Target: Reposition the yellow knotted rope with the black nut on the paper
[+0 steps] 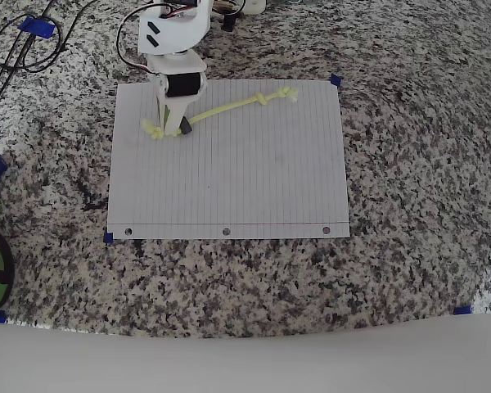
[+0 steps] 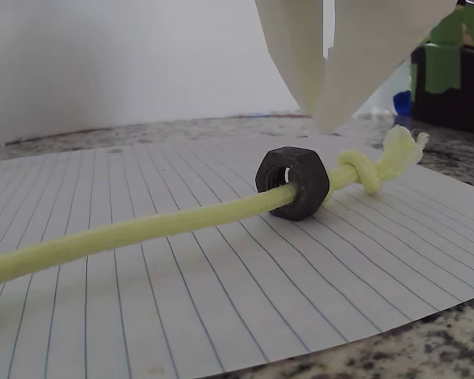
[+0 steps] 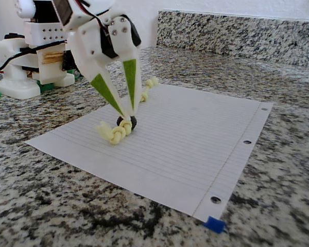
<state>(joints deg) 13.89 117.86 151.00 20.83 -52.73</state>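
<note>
**Hand parked right over the nut, not holding anything**

So the paper is lying flat on the speckled granite worktop, punched holes along the edge nearest the bottom of the overhead view, with little blue tape bits at some corners. The yellow knotted rope sits on the upper part of the sheet in that view, running from a knot near the top right down and left to the other knot near the left edge, all of it on the paper.

The black nut is threaded on the rope and sits just beside the knot at that left end. In the wrist view you can see it resting on the lined sheet with the cord going straight through the hole, and the frayed knot right behind it.

The hand is pointing down at that spot, white arm coming in from the top of the overhead view. Its two fingers come nearly together at the tips, with only a sliver of gap. The tips hang a bit above the nut and knot in the wrist view, not touching either, so it's near-closed on nothing. From the fixed view the tips look like they end right at the nut, but the wrist view shows clear air between them.
</note>
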